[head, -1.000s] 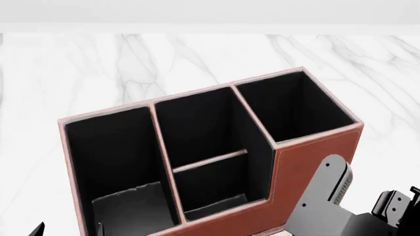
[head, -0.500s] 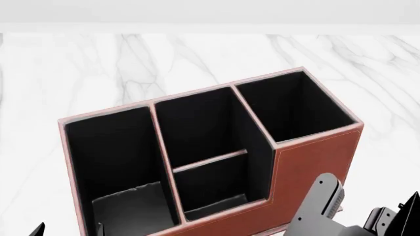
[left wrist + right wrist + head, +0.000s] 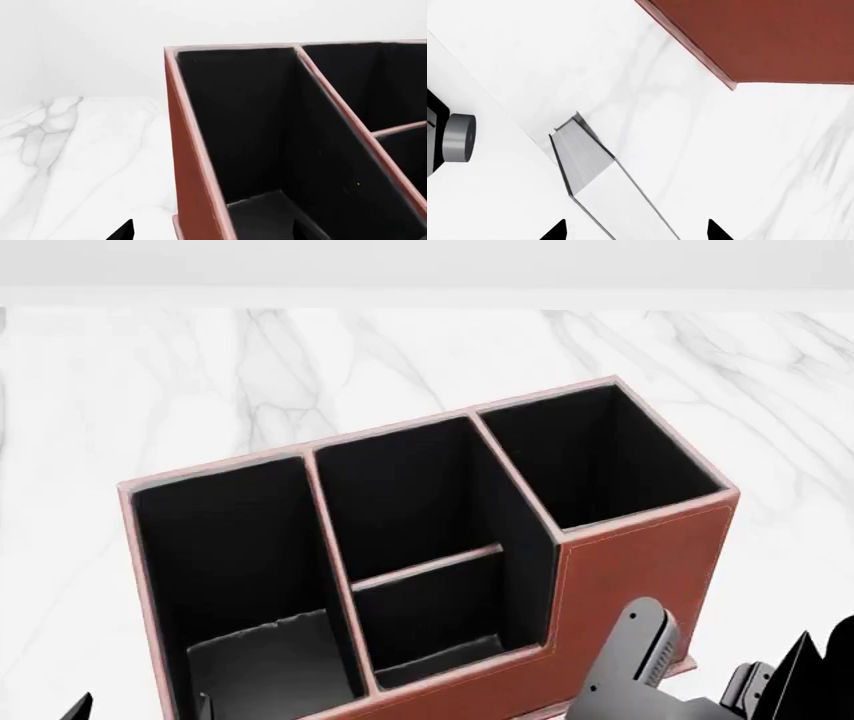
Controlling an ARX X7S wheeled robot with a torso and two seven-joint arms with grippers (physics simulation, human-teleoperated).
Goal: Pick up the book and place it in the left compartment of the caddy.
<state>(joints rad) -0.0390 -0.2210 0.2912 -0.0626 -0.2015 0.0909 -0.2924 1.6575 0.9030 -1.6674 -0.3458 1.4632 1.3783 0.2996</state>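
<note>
White marble desk point(image 3: 160, 370) fills the scene, with a pale plain wall behind its far edge. Toward the near edge stands the caddy point(image 3: 641, 550), a reddish-brown organiser with a black lining and a stepped top, its tall end section on the right. The left compartment point(image 3: 220, 540) is its widest section. Its dark floor looks empty, though black on black makes this hard to confirm.

Part of the right arm point(image 3: 641, 660) shows low beside the caddy's right front corner. The right jaws are spread wide over the grey and white book, which lies between their fingertips point(image 3: 555, 231). The left jaws are also spread wide and empty, with their fingertips point(image 3: 123, 232) either side of the caddy's outer left wall.

The placing has not begun. If they move off, the left jaws should lift straight up before pulling away, so neither tip catches the wall and drags the caddy.
</note>
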